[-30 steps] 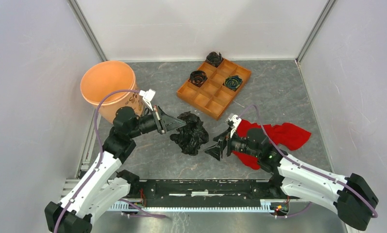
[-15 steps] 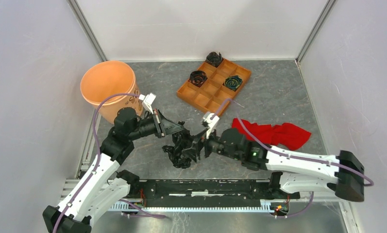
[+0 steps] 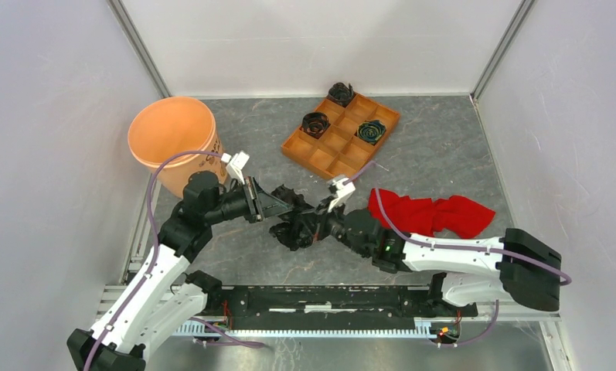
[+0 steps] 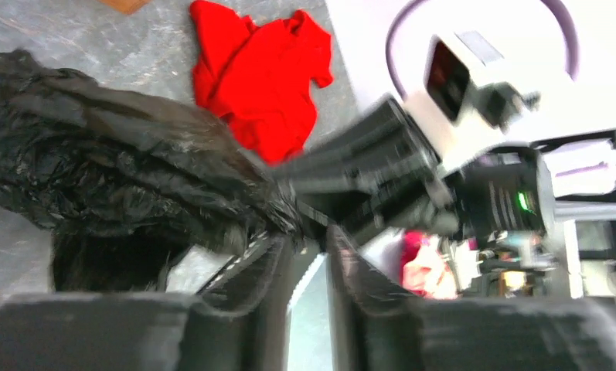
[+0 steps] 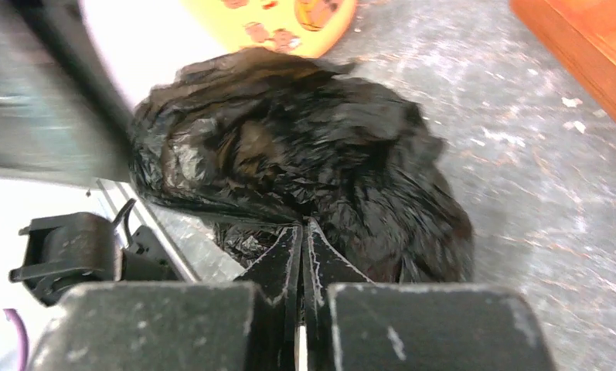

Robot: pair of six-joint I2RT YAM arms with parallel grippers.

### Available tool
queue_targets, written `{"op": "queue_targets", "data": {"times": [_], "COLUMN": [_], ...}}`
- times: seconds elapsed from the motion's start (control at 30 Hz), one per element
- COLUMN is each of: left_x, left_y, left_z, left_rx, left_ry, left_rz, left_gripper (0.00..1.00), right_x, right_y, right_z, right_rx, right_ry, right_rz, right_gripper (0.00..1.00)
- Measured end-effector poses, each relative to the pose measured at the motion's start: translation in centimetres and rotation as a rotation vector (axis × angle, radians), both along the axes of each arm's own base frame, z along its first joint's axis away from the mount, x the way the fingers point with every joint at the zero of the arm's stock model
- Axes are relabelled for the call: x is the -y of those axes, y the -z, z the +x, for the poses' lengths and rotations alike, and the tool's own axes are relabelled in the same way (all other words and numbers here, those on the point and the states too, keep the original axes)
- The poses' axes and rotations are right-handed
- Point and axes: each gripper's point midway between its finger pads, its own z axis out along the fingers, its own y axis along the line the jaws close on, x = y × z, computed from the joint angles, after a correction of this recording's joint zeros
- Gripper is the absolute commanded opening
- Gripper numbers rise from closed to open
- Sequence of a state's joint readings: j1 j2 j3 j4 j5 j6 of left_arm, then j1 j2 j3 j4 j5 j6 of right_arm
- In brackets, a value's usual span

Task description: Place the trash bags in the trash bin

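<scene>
Two grippers meet at one crumpled trash bag (image 3: 291,230) in the middle of the table (image 3: 444,147)

The bag is a glossy black wad of crinkled film, lying well right of the round orange bin (image 3: 209,131); one bag, one bin, one red cloth (image 3: 432,213), one orange tray (image 3: 342,141) holding three small dark rolls (image 3: 315,122); the left arm bends forward and points its left gripper (image 3: 283,205) right at the wad, fingers a narrow gap apart with film at the tips, grip impossible to tell; the right arm stretches low across to the left, right gripper (image 5: 301,232) pressed together on a fold of the bag.
</scene>
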State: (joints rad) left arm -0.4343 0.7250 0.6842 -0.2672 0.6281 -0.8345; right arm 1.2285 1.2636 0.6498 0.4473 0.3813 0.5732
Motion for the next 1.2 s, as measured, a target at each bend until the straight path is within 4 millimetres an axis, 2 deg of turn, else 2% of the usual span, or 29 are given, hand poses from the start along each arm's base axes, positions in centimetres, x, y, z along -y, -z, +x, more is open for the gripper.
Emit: {"op": "queue_targets", "data": {"times": [0.03,0.1,0.2,0.27,0.37,0.53,0.63,0.77,0.93,1.13,1.17,1.2], "left_x": [-0.1,-0.2,-0.8,-1.1,-1.4,-0.9,0.2,3.4,7.3,9.2,9.4,9.6], "left_y": [0.1,0.1,-0.1,0.2,1.9,8.0,10.9,11.9,13.0,14.9,15.1,15.3], "left_z": [0.0,0.0,0.3,0.5,0.6,0.1,-0.9,-2.6,-3.6,-2.6,-2.4,-2.0], "left_rx": [0.001,0.001,0.023,0.027,0.006,-0.120,-0.197,-0.202,-0.184,-0.159,-0.154,-0.149], "left_ry": [0.002,-0.001,-0.029,-0.052,-0.069,-0.054,-0.019,0.070,0.129,0.071,0.058,0.042], "left_rz": [0.011,0.032,0.071,0.090,0.108,0.137,0.150,0.169,0.230,0.318,0.331,0.342], "left_gripper": [0.64,0.85,0.99,1.00,1.00,1.00,1.00,0.98,0.82,0.66,0.62,0.50], "right_x": [0.6,3.4,7.5,9.6,12.1,14.8,15.3,14.9,14.5,14.3,14.3,14.3], "right_y": [0.7,3.3,6.9,8.0,8.8,9.1,9.3,9.4,8.7,8.2,8.2,8.2], "right_z": [0.6,2.3,3.4,3.4,3.0,3.1,3.2,2.3,1.6,1.1,1.0,0.9], "right_rx": [-0.016,-0.065,-0.148,-0.185,-0.212,-0.220,-0.224,-0.235,-0.214,-0.200,-0.200,-0.199], "right_ry": [0.006,0.045,0.079,0.083,0.079,0.091,0.078,0.015,-0.036,-0.071,-0.075,-0.079], "right_rz": [0.021,0.036,0.027,0.041,0.070,0.095,0.085,0.081,0.088,0.097,0.098,0.098], "right_gripper": [0.01,0.00,0.00,0.00,0.00,0.00,0.00,0.00,0.00,0.00,0.00,0.00]}}
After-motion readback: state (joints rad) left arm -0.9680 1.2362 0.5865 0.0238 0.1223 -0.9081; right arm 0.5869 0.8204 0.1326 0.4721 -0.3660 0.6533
